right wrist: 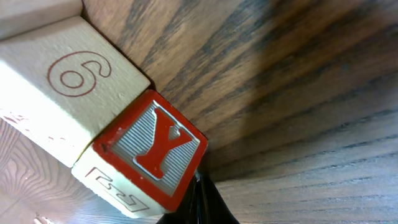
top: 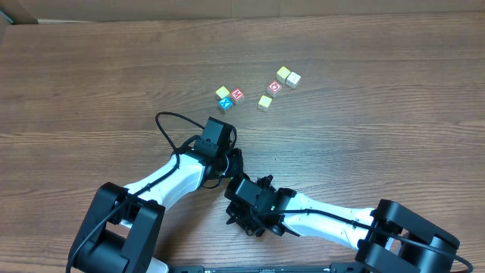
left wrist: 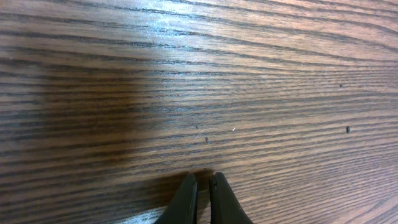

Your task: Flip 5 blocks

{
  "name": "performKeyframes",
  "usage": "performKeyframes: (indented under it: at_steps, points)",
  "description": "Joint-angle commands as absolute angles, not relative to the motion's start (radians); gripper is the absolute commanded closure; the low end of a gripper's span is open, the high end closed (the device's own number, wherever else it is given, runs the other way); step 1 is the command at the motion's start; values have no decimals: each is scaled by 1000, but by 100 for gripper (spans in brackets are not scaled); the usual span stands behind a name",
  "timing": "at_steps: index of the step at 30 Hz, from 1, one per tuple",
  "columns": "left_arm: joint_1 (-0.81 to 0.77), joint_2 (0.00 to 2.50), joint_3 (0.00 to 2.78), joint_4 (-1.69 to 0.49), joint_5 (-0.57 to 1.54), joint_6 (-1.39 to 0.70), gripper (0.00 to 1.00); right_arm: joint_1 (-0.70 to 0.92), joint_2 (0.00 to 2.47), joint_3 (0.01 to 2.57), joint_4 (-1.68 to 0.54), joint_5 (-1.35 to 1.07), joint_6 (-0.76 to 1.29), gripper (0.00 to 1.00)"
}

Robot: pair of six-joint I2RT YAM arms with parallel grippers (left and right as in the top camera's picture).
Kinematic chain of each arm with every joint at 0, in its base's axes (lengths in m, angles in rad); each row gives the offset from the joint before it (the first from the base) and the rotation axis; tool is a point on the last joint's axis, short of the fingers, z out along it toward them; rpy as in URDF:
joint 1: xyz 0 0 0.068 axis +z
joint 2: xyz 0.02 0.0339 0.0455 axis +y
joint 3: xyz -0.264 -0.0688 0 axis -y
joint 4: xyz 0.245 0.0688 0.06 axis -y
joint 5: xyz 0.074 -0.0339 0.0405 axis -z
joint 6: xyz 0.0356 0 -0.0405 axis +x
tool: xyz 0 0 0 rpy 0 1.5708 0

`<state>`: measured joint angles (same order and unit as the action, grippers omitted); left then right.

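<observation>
Several small letter blocks lie in two loose groups at the back middle of the table: a yellow-green one (top: 222, 92), a red one (top: 237, 95) and a blue one (top: 225, 104), then a red one (top: 274, 86) among yellow-green and pale ones. My left gripper (left wrist: 203, 178) is shut and empty over bare wood. My right gripper (right wrist: 200, 182) is shut, its tip right beside a block with a red Y face (right wrist: 154, 149). That block lies against a pale block printed 6 (right wrist: 65, 81). Both arms (top: 227, 162) (top: 250, 205) lie folded low near the front, hiding those two blocks from above.
The table is dark wood grain (top: 91, 83). A black cable (top: 168, 125) loops out beside the left arm. A pale strip (top: 23, 15) runs along the table's far edge.
</observation>
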<state>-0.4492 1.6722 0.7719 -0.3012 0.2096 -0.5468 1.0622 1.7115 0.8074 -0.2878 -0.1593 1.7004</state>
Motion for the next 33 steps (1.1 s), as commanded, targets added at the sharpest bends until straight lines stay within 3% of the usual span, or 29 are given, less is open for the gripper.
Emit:
performKeyframes:
  at_steps: [1, 33]
  points:
    - [-452, 1730, 716, -339, 177, -550, 96, 1072, 1720, 818, -297, -136, 1729, 96]
    - [-451, 1730, 716, -334, 155, -552, 96, 1190, 1720, 818, -297, -133, 1739, 96]
